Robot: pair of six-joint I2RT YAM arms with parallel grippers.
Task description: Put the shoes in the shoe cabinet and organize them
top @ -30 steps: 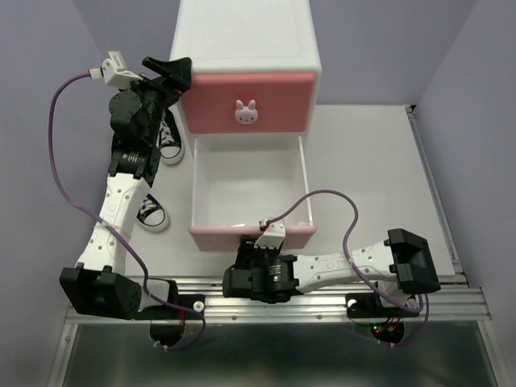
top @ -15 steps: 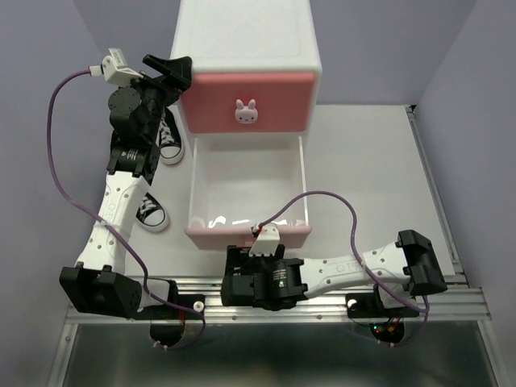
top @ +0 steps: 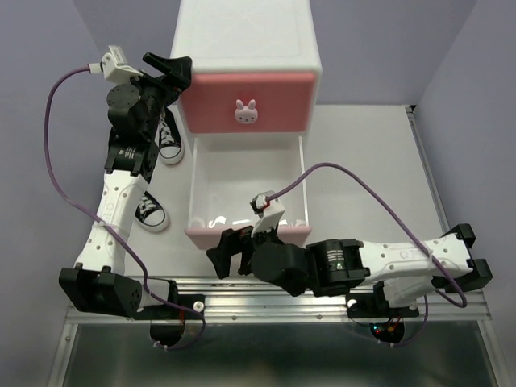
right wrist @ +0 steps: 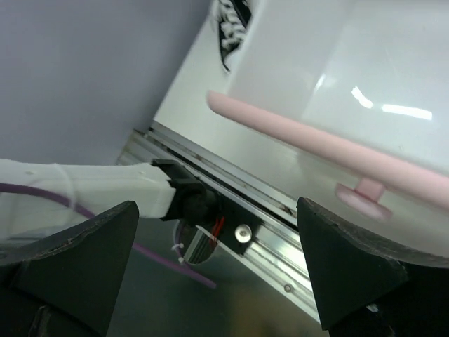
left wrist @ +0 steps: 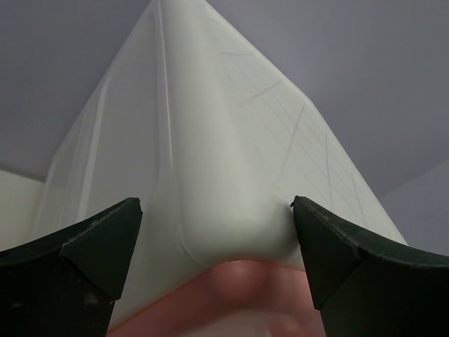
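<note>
The shoes point(top: 152, 212) I can see, two black ones, lie by the left edge of the surface point(top: 363, 161), none put away yet, the shoe cabinet point(top: 246, 32) has its bottom drawer point(top: 242, 173) open and looking empty, and the left fingers point(left wrist: 91, 260) and right fingers point(right wrist: 77, 253) are spread, holding nothing.

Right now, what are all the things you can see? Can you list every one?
shoe cabinet: one, white, back middle of the table.
upper drawer: one, darker pink, shut.
bunny knob: one, white, on the upper drawer.
lower drawer: one, paler pink front, pulled open; no shoes seen inside.
black sneakers: two, black with white toe caps, on the table left of the cabinet; the farther one is partly behind the left arm.
table: one, white.
cables: two, purple, one per arm.
left gripper: open, straddling the cabinet's top front-left corner.
right gripper: open, by the lower drawer's front.
</note>
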